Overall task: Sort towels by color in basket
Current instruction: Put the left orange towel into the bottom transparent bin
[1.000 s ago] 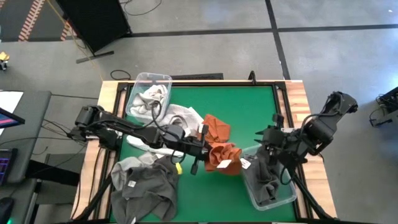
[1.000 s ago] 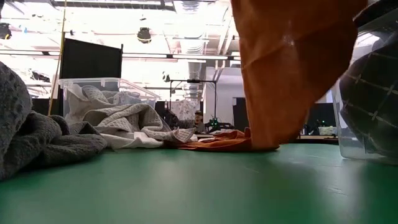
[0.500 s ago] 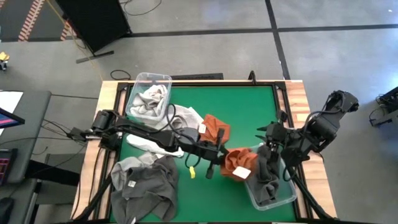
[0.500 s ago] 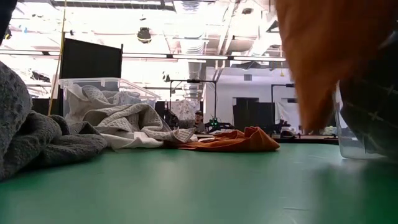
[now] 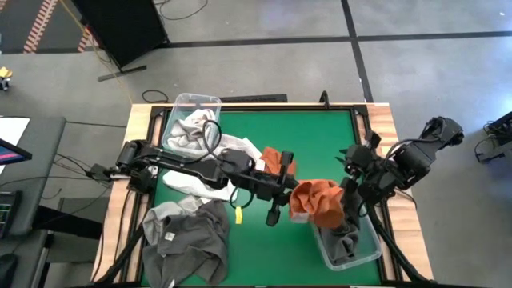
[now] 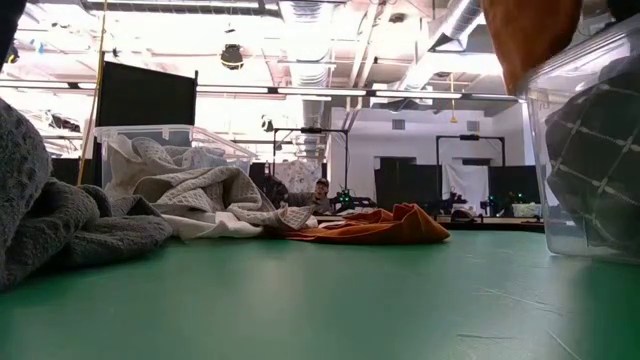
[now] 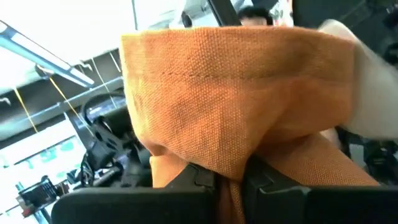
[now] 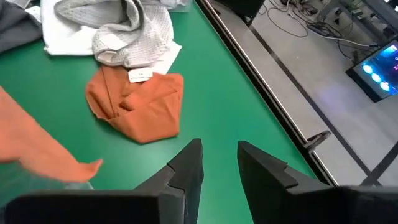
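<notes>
Sorting is partway: the left gripper, pinching a rust orange towel, hovers above the clear plastic bin; the right gripper, beside that bin, is spread empty; another orange towel and grey towels remain well apart from it

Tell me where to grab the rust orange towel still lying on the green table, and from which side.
Grip the raised fold in the middle of the crumpled rust orange towel, coming straight down from above. It lies low on the green table, its far edge touching the white towels, so a side approach risks snagging those. The open right gripper looks nearer.
</notes>
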Controlling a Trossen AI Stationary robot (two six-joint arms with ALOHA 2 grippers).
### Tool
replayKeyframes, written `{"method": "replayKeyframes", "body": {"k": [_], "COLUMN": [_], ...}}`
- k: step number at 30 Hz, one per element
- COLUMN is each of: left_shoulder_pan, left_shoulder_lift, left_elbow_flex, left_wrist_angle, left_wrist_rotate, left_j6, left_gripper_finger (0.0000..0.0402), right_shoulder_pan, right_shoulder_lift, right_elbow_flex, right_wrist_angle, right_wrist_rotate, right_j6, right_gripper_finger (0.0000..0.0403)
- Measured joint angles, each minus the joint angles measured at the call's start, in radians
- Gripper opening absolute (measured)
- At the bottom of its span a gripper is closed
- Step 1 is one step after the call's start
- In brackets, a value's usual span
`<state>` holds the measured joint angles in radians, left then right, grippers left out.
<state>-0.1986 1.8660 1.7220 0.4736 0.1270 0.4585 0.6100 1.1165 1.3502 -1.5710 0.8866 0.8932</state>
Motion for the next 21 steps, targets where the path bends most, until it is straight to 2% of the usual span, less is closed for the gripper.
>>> {"method": "replayKeyframes", "body": {"k": [8, 11, 17, 21], "left_shoulder_pan": [0.015, 0.023, 0.028, 0.026], "left_shoulder_lift": [0.004, 0.051, 0.174, 0.239], "left_elbow_flex": [-0.011, -0.017, -0.015, -0.014], "left_wrist_angle": [-0.009, -0.013, 0.150, 0.176], "left_wrist_rotate": [0.025, 0.029, 0.081, 0.105], "left_j6": [-0.024, -0.064, -0.125, -0.147], "left_gripper_finger": [0.0012, 0.0012, 0.0012, 0.0012], "right_shoulder_pan": [-0.048, -0.051, -0.051, -0.047], "right_shoulder_lift": [0.001, 0.000, 0.000, 0.000], "right_elbow_flex": [0.000, 0.000, 0.000, 0.000], "right_wrist_angle": [0.000, 0.000, 0.000, 0.000], "right_wrist_rotate": [0.003, 0.002, -0.001, -0.036], "right_j6": [0.010, 0.022, 0.055, 0.075], "right_gripper_finger": [0.0131, 0.0131, 0.0131, 0.0131]}}
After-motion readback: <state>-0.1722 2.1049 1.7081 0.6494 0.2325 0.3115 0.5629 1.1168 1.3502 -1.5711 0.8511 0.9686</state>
